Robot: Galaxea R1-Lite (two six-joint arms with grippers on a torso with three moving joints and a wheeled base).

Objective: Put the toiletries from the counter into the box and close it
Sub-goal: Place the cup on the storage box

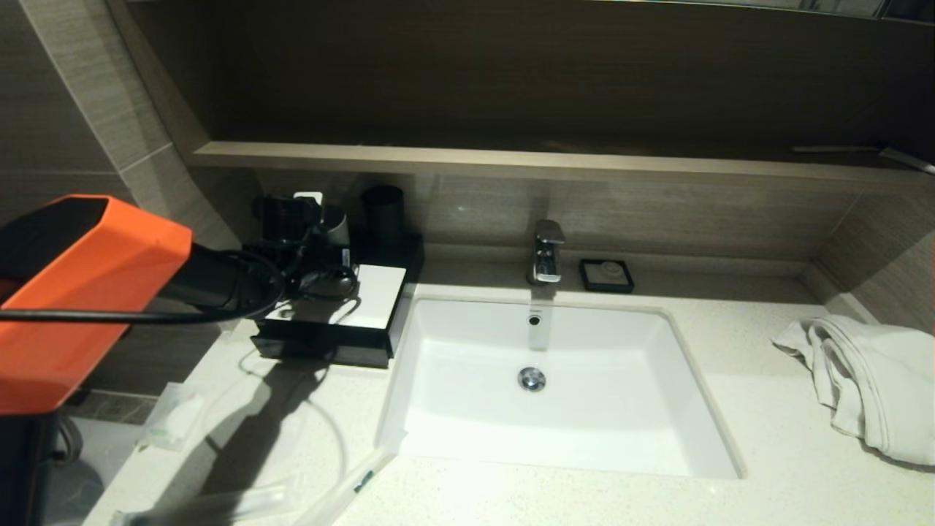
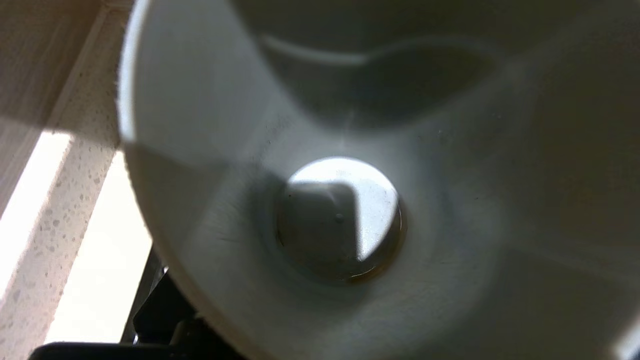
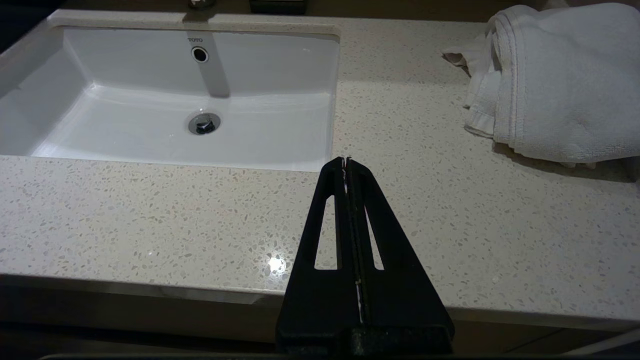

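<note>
The box (image 1: 376,299), black with a white top panel, stands on the counter (image 1: 730,409) left of the basin. My left gripper (image 1: 321,274) is over the box's back, shut on a pale grey cup (image 1: 337,230). The cup's inside (image 2: 340,215) fills the left wrist view and hides the fingers. Of the toiletries, a small squarish clear packet (image 1: 175,416) lies at the counter's left edge. Long thin sachets (image 1: 350,486) lie near the front edge. My right gripper (image 3: 346,161) is shut and empty, over the counter's front by the basin's corner.
A white basin (image 1: 555,380) with a chrome tap (image 1: 546,252) fills the middle. A black soap dish (image 1: 606,275) sits behind it and a white towel (image 1: 869,380) lies at the right. A black cup (image 1: 383,212) stands behind the box, under a wooden shelf (image 1: 511,161).
</note>
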